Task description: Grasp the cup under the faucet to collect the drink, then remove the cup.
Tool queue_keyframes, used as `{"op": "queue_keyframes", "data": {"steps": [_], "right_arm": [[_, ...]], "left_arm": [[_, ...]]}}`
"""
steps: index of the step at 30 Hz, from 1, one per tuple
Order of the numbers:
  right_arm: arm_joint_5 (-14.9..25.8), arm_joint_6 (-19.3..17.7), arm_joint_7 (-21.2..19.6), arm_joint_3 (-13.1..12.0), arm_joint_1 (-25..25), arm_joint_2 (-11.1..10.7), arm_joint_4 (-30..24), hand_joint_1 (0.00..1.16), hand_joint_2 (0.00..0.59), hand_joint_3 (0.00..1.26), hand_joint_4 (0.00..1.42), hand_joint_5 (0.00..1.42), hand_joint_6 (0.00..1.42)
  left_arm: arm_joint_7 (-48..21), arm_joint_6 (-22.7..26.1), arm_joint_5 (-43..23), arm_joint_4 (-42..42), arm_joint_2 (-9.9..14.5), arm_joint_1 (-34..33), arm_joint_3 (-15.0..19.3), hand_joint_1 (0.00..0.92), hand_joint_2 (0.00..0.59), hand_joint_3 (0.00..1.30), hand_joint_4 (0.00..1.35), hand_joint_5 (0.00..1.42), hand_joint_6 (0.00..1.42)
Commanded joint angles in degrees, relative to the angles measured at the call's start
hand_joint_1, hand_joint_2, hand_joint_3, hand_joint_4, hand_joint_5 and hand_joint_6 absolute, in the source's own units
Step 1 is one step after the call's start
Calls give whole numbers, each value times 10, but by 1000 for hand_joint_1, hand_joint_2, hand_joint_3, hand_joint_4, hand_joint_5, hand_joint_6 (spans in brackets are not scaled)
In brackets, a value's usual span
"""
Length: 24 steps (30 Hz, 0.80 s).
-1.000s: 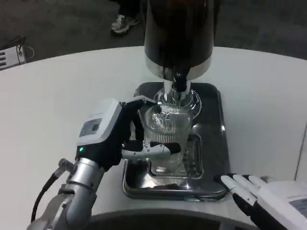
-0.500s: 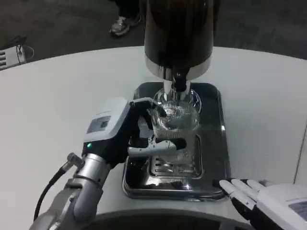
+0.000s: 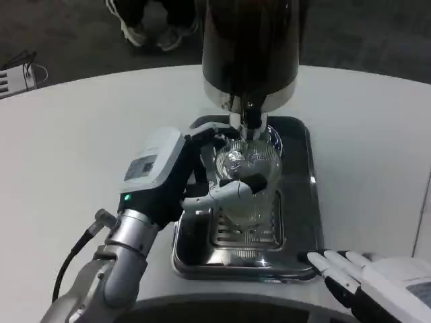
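Opening to let go of the clear ribbed cup [image 3: 248, 176], the left hand [image 3: 176, 180] reaches in from about 8 o'clock, its white back turned up and a small green light showing near the wrist. The fingers [image 3: 225, 192] are still around the cup's near side, one white finger crossing its front wall with a black tip at the middle, while others curl behind the rim on the 10 o'clock side. The cup stands upright on the slotted grille of the steel drip tray [image 3: 303, 202], directly under the black faucet [image 3: 251, 119] of the dark drink dispenser [image 3: 250, 47], whose chrome base rises at 12 o'clock from the cup. The rim sits just below the spout; whether they touch cannot be told. Any liquid inside the cup is hard to make out through the glare on the glass.

The right hand [image 3: 377, 279] lies at the picture's 5 o'clock corner, hovering by the edge of the white counter [image 3: 81, 134], its fingers stretched out and slightly apart, pointing toward the tray's near right corner and holding nothing. Its fingertips hover just beside the tray rim, well apart from the cup.
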Motion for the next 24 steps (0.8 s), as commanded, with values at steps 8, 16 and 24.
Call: {"op": "queue_keyframes", "data": {"steps": [8, 16, 24], "right_arm": [[1, 10, -11, 8, -4, -7, 7, 587, 442, 16, 0, 0, 0], [-12, 23, -15, 22, -22, -1, 15, 585, 446, 23, 0, 0, 0], [-29, 33, -17, 48, -38, 3, 27, 584, 446, 24, 0, 0, 0]], "left_arm": [[-37, -12, -32, -85, 40, 69, 29, 93, 25, 334, 396, 840, 1202], [-69, -5, -76, -208, 62, 149, 90, 82, 29, 351, 416, 761, 1133], [-170, -13, -192, -316, 75, 175, 143, 55, 51, 425, 417, 492, 613]]}}
